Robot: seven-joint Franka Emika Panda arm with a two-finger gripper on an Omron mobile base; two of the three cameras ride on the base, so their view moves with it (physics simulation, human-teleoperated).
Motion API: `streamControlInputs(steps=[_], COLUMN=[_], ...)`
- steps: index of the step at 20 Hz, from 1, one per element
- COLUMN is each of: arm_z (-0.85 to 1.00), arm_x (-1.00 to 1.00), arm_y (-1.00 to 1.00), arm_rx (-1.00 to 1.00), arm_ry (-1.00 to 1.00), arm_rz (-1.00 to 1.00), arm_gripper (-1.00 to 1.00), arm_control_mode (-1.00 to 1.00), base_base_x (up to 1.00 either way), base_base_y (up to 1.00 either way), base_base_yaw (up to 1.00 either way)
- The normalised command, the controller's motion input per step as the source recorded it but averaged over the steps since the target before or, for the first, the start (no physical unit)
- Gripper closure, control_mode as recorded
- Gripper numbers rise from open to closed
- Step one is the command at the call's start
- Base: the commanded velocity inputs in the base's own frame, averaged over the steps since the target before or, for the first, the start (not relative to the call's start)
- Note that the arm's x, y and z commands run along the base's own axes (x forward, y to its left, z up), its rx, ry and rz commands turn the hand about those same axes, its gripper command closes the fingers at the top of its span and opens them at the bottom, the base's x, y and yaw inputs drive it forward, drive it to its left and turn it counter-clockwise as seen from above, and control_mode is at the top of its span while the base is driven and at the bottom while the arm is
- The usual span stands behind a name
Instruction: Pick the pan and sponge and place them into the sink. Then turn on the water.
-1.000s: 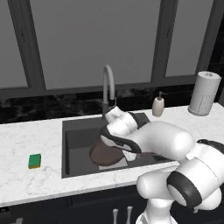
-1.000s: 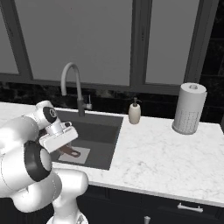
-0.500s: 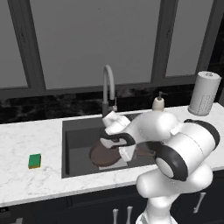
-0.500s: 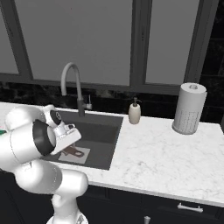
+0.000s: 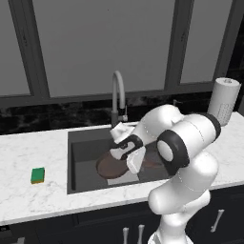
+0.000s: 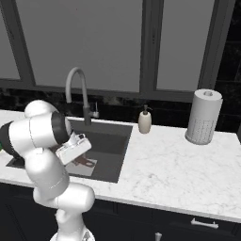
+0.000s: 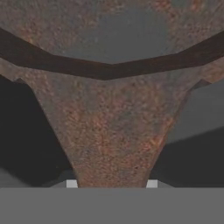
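The dark reddish-brown pan (image 5: 110,167) lies low inside the dark grey sink (image 5: 78,143), near its middle. My gripper (image 5: 132,161) is down in the basin at the pan's right side, shut on the pan's handle. In the hand view the rusty handle widens into the pan (image 7: 113,118), and my gripper (image 7: 111,183) pinches its narrow end. The green sponge (image 5: 37,175) sits on the white marble left of the sink, apart from the arm. The tall grey faucet (image 5: 118,95) arches over the sink's back edge. From the right, part of the pan (image 6: 86,163) shows under my hand.
A beige soap dispenser (image 6: 144,121) stands behind the sink's right corner. A paper towel roll (image 6: 203,116) stands further right on the marble counter (image 6: 179,164). Dark windows rise behind the counter. My arm's elbow bulks over the sink's front right.
My arm's elbow and upper links have swung left, closer over the sink. The hand has stayed low on the pan's handle, and the pan has barely shifted.
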Motion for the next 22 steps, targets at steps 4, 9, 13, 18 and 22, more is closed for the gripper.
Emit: streamControlInputs(steps=[4,9,13,18,22], arm_z=[-0.36,-0.41,-0.46,-0.58,-0.58], arm_x=[0.61,0.56,0.38,0.21,0.32], arm_y=[0.18,0.31,0.37,0.34,0.24], arm_rx=[0.0,0.0,0.0,-0.01,-0.01], arm_ry=[0.0,0.0,0.0,0.0,0.0], arm_rz=[0.0,0.0,0.0,0.02,0.02], arm_gripper=[1.0,1.0,1.0,1.0,1.0], arm_control_mode=[-1.0,-1.0,-1.0,-1.0,-1.0], base_base_x=[0.0,0.0,0.0,0.0,0.0], base_base_y=[0.0,0.0,0.0,0.0,0.0], base_base_yaw=[0.0,0.0,0.0,0.0,0.0])
